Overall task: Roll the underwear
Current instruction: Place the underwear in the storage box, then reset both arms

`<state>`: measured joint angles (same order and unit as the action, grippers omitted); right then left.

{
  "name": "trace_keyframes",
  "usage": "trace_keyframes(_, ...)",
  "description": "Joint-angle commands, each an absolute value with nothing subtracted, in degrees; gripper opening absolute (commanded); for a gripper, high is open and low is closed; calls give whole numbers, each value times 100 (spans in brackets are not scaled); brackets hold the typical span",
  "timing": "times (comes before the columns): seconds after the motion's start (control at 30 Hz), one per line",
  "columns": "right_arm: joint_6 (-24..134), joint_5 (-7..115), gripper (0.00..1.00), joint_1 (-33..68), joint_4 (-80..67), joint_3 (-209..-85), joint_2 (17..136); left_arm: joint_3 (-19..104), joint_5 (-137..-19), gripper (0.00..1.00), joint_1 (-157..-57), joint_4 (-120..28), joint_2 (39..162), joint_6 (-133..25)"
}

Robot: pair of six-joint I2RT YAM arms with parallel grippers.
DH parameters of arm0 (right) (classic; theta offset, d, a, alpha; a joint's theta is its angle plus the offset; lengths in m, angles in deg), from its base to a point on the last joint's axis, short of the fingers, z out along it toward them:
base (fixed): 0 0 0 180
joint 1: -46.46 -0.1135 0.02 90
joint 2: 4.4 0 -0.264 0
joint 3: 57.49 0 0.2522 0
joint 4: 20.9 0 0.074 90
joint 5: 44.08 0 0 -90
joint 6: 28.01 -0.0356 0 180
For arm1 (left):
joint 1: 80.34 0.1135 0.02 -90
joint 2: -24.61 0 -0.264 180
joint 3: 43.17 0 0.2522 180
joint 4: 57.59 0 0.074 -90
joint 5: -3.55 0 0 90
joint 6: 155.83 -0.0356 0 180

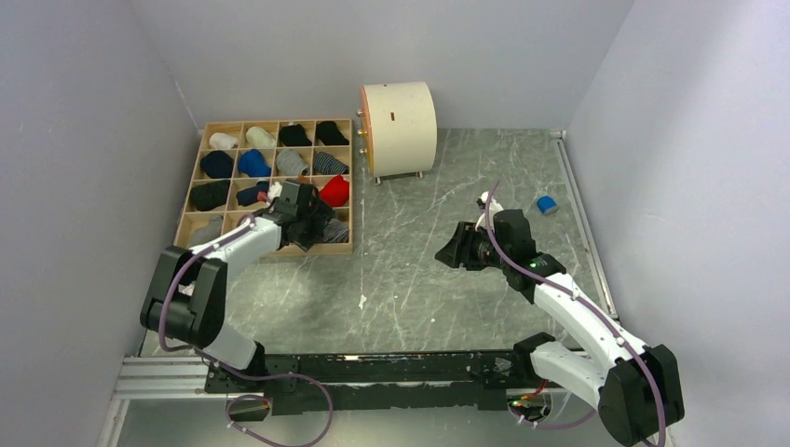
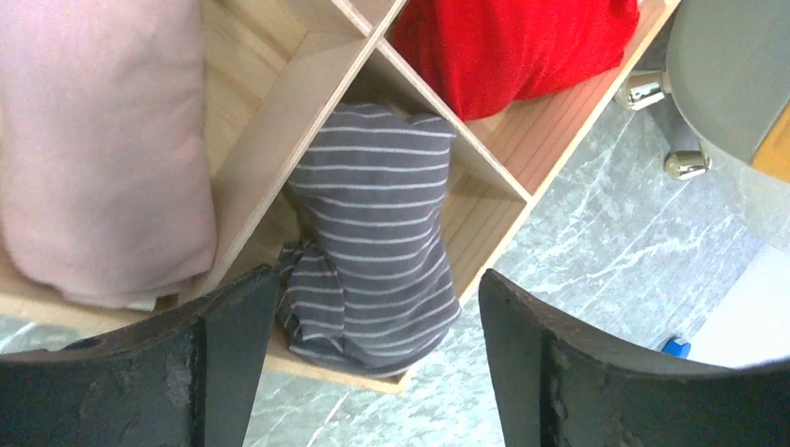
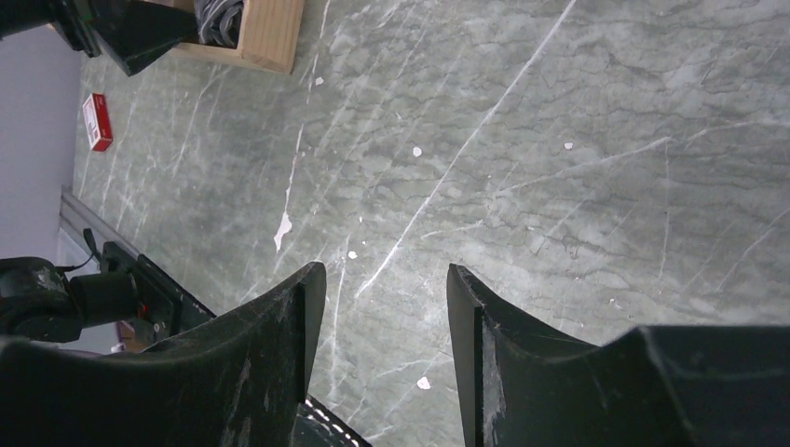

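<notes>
The grey white-striped underwear (image 2: 382, 242) lies bunched in the near right corner compartment of the wooden organizer (image 2: 279, 121), its lower end hanging over the front rim. The pale pink underwear (image 2: 93, 149) fills the compartment to its left. My left gripper (image 2: 377, 279) hovers open over the striped piece, a finger on each side and nothing gripped. From above, the left gripper (image 1: 312, 223) covers that corner of the organizer (image 1: 277, 122). My right gripper (image 1: 454, 251) is open and empty over the bare tabletop (image 3: 559, 140), fingers (image 3: 307, 317) well apart.
The other organizer compartments hold several rolled garments, including a red one (image 2: 522, 47). A white cylinder (image 1: 399, 128) on small feet stands beside the organizer's back right corner. A small blue block (image 1: 547, 205) lies near the right wall. A small red box (image 3: 96, 121) lies by the left wall.
</notes>
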<state>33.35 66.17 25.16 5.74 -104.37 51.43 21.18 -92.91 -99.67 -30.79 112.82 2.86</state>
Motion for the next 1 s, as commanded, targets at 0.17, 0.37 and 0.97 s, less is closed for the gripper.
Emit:
trace_keyframes(0.17,3420,6741,55,2531,421,-10691,5132,1999,-9600,87,-9992,-2680,10368,295)
trace_keyframes(0.37,3378,6757,54,2529,354,-10654,5163,2004,-9261,72,-9989,-3344,10195,-33)
trace_keyframes(0.97,3524,6567,55,2529,626,-10810,5030,1649,-8713,56,-10003,-4198,11428,-111)
